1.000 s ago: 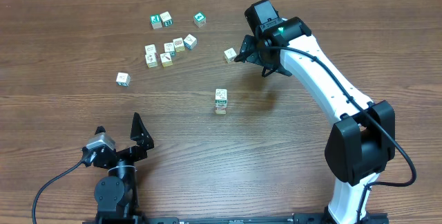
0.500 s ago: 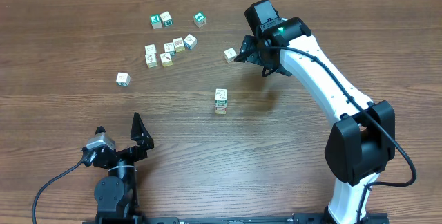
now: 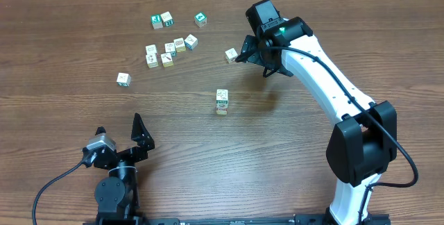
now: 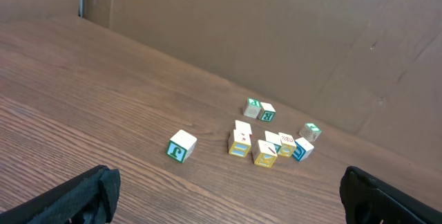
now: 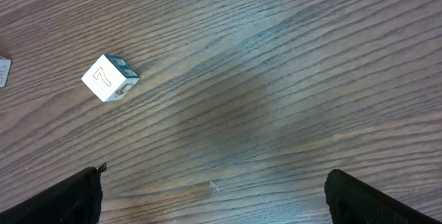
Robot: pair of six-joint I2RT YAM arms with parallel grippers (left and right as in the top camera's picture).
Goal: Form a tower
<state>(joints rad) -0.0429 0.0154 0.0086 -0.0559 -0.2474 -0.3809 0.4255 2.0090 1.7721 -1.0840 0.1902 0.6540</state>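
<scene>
Tabletop (image 3: 69, 114) is dark brown wood-grain laminate, matte, w/ long streaks running across. Plain brown cardboard (image 4: 276, 30) stands along the far edge.

Small cream wooden blocks, square-edged, w/ green, teal and yellow printed faces, lie as loose cubes (image 3: 170, 50) in the far-left area: a tight cluster, a pair behind it, plus two singles apart.

The tower (image 3: 222, 102) stands upright near the tabletop's middle, one cube wide, looks approx three high, cream w/ green print on top and a reddish mark lower down. It's well apart from the cluster and nothing touches it.

Left fingers (image 4: 76, 200), black, are spread wide at the near edge, holding nothing. Right fingers (image 5: 376, 200), also black, on the white right arm (image 3: 326, 79), are fully apart above bare wood, empty; a lone cube marked 7 (image 5: 109, 77) sits just beside them, not touching.
</scene>
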